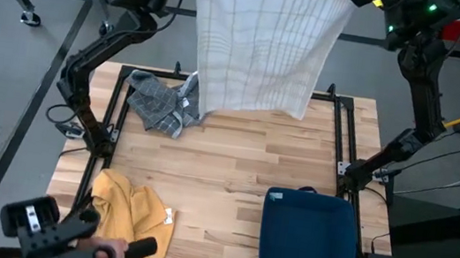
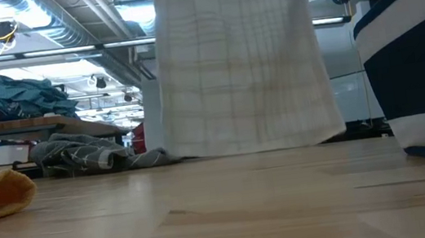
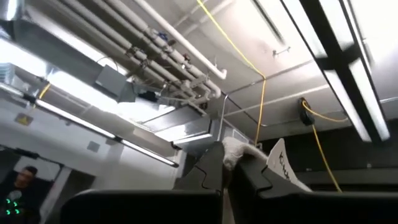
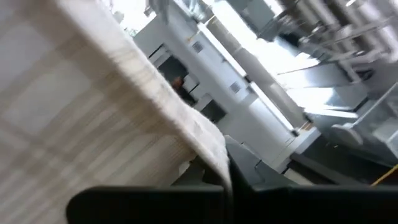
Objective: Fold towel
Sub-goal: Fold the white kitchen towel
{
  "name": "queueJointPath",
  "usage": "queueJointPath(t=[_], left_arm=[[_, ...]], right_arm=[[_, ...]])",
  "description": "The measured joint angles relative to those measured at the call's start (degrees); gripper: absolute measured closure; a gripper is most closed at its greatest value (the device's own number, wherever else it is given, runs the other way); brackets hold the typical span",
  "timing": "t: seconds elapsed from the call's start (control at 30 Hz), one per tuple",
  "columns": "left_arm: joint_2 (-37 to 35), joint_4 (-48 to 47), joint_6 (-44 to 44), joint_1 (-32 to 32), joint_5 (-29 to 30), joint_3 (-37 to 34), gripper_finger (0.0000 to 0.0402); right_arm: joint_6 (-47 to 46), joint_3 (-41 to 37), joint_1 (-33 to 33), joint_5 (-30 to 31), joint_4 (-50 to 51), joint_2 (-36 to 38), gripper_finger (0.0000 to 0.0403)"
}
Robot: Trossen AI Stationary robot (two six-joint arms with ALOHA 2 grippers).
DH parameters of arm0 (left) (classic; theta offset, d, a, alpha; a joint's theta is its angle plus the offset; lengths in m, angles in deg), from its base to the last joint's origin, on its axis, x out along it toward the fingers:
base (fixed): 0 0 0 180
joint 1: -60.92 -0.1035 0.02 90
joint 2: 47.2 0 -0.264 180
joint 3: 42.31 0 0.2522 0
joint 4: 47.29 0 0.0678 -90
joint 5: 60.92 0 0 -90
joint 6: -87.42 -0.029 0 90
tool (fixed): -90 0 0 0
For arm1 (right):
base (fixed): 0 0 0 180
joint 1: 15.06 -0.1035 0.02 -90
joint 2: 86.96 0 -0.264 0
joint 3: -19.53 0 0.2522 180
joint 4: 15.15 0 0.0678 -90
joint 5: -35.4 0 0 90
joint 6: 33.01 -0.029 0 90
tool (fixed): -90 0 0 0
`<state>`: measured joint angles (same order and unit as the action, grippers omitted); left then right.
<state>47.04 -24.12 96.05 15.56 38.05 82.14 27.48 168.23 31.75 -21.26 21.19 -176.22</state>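
- Wooden tabletop: light plank surface, dark metal frame along its edges; bare across the middle.
- White plaid towel: hangs spread as a sheet above the far edge of the tabletop, held up by both top corners. In the low view its bottom hem sits right at the table line; cannot tell whether it touches the wood.
- Left gripper: raised above the far left corner, fingers clamped together on a bunched towel corner that pokes out between them, with a label tab beside it.
- Right gripper: raised above the far right corner, fingers closed on the other towel corner; cloth drapes away from them.
- Grey checked cloth: crumpled heap at the far left corner, just beside the hanging towel's left edge.
- Yellow cloth: crumpled at the near left corner, a small white tag on its edge.
- Dark blue bin: open, with raised sides, near the near right corner; the low view shows a white band along its side.
- Near left edge, off the table: a person's hand holding a dark device.
- Room: ceiling ducts, pipes and strip lights overhead, yellow cable on the ceiling; a bench with piled teal fabric behind the table.
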Motion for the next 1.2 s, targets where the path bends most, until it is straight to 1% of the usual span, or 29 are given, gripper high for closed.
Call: queueJointPath(t=[0.13, 0.3, 0.37, 0.47, 0.63, 0.77, 0.83, 0.93, 1.07, 1.2], left_arm=[[0.4, -0.6, 4.8, -2.2, -0.4, 1.0, 0.0401], [0.3, -0.4, 7.7, -3.1, -0.4, 1.6, 0.0401], [0.3, -0.5, 8.0, -3.1, -1.3, 1.6, 0.0401], [0.1, -1.9, 10.2, -3.0, -4.5, 1.7, 0.0401], [-0.1, -5.0, 16.0, -2.4, -11.4, 1.7, 0.0401], [-1.2, -7.1, 19.4, -1.4, -16.3, 1.7, 0.0401], [-2.4, -9.0, 19.2, -0.7, -17.2, 1.7, 0.0401], [-4.8, -13.5, 15.9, 0.8, -17.7, 1.7, 0.0401], [-8.2, -21.0, 11.4, 3.0, -17.7, 1.7, 0.0401], [-10.2, -24.9, 8.7, 5.5, -17.7, 1.7, 0.0401]], right_arm=[[0.0, 0.0, 1.2, -2.8, -0.3, -0.1, 0.0402], [-0.2, -0.1, 1.1, -2.8, 1.4, -0.8, 0.0402], [-0.3, -0.1, 1.1, -2.3, 2.2, -1.0, 0.0402], [-0.3, 0.0, 1.2, -0.8, 4.7, -1.0, 0.0402], [-1.1, 0.0, 1.2, 3.7, 12.4, -0.6, 0.0402], [-6.9, 0.1, 1.3, 2.8, 21.6, 0.9, 0.0402], [-8.6, 0.1, 1.3, 1.2, 25.8, 1.8, 0.0402], [-10.9, 0.1, 1.2, -1.3, 29.9, 3.6, 0.0402], [-14.3, 0.1, 1.2, -4.6, 31.8, 6.1, 0.0402], [-16.7, 0.0, 1.2, -5.2, 32.6, 8.3, 0.0402]])
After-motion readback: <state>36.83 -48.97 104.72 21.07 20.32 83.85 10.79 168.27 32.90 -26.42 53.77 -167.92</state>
